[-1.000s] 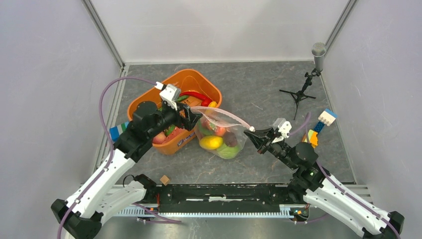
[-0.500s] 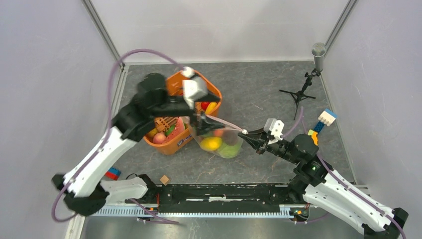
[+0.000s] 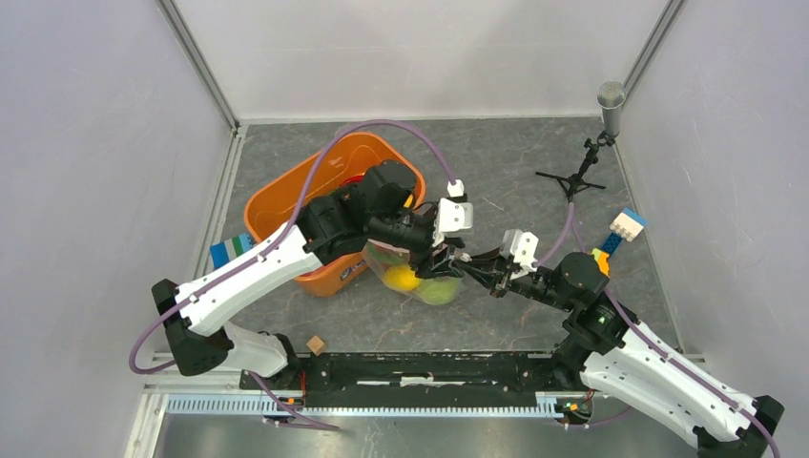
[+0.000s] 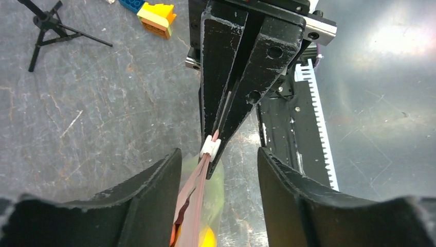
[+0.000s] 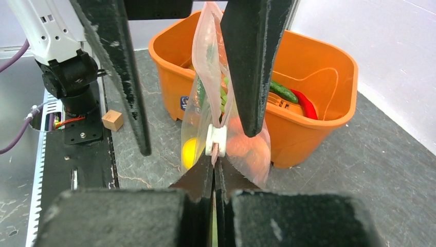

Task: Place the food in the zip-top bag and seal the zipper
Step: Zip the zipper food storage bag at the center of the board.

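Observation:
The zip-top bag (image 3: pixel 420 277) stands beside the tub, with yellow (image 3: pixel 404 277) and green food (image 3: pixel 437 289) showing through it. My right gripper (image 5: pixel 214 162) is shut on the end of the pink zipper (image 4: pixel 194 195), just behind the white slider (image 5: pixel 216 140). My left gripper (image 4: pixel 218 154) is open, one finger on each side of the zipper near the slider (image 4: pixel 211 147), touching neither. From above, the left gripper (image 3: pixel 450 258) meets the right gripper (image 3: pixel 474 264) at the bag's right end. A red chilli (image 5: pixel 307 107) and a green pod (image 5: pixel 282 91) lie in the tub.
The orange tub (image 3: pixel 286 205) sits left of the bag, pressed against it. A small wooden cube (image 3: pixel 316 344) lies near the front rail. Coloured building blocks (image 3: pixel 625 227) and a microphone stand (image 3: pixel 577 176) are at the right.
My left arm has swung from the tub across to the bag's right end and narrowed its jaws around the zipper. My right gripper has shifted slightly left, holding the bag's end.

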Controlling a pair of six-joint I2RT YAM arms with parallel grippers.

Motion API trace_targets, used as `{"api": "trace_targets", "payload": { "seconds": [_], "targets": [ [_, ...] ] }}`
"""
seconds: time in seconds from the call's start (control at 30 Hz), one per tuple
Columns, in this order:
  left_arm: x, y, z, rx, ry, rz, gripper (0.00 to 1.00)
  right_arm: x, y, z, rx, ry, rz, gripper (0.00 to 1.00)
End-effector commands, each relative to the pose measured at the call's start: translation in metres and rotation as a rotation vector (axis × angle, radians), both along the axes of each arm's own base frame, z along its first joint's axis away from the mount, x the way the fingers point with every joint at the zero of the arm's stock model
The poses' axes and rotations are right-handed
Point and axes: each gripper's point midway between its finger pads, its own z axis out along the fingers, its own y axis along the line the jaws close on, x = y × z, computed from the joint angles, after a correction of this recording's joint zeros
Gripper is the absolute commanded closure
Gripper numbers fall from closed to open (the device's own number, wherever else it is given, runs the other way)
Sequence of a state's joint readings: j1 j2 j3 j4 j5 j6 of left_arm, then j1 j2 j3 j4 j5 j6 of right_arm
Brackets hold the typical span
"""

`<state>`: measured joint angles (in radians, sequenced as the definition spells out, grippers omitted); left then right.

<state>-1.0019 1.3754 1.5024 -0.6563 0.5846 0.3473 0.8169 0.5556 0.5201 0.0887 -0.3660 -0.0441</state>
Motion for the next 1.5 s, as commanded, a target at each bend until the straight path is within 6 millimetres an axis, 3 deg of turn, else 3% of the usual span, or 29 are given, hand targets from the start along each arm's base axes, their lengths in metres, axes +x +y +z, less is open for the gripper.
{"api": "trace_targets", "payload": {
  "seconds": [0.0,0.23,0.43,0.5,0.53,0.6,0.7,1.03,1.23,1.47],
  "targets": [
    [0.007,-0.003,0.018,-0.049,-0.114,0.005,0.43,-0.003,-0.001,0.032,0.056,-0.071,0.011,1.00],
    [0.007,-0.008,0.017,-0.075,-0.128,0.004,0.61,-0.003,-0.002,0.033,0.057,-0.075,0.007,1.00],
    [0.006,-0.007,0.011,-0.052,-0.144,0.003,0.88,-0.001,-0.005,0.033,0.057,-0.075,-0.011,1.00],
    [0.007,-0.007,0.009,-0.041,-0.155,0.007,0.88,-0.001,-0.005,0.034,0.060,-0.075,-0.013,1.00],
    [0.006,-0.007,0.008,-0.039,-0.159,0.007,0.85,-0.001,-0.005,0.035,0.062,-0.076,-0.013,1.00],
    [0.006,-0.007,0.006,-0.031,-0.163,0.004,0.67,-0.001,-0.005,0.036,0.064,-0.077,-0.013,1.00],
    [0.008,-0.007,0.006,-0.029,-0.171,0.012,0.62,-0.002,-0.005,0.036,0.062,-0.076,-0.011,1.00],
    [0.013,-0.004,-0.002,0.017,-0.190,0.041,0.77,-0.003,-0.005,0.035,0.063,-0.075,-0.006,1.00],
    [0.009,-0.005,-0.006,0.027,-0.185,0.024,0.66,-0.003,-0.005,0.036,0.066,-0.076,-0.004,1.00],
    [0.011,-0.007,-0.002,0.020,-0.191,0.038,0.79,-0.003,-0.005,0.035,0.063,-0.071,-0.006,1.00]
  ]
}}
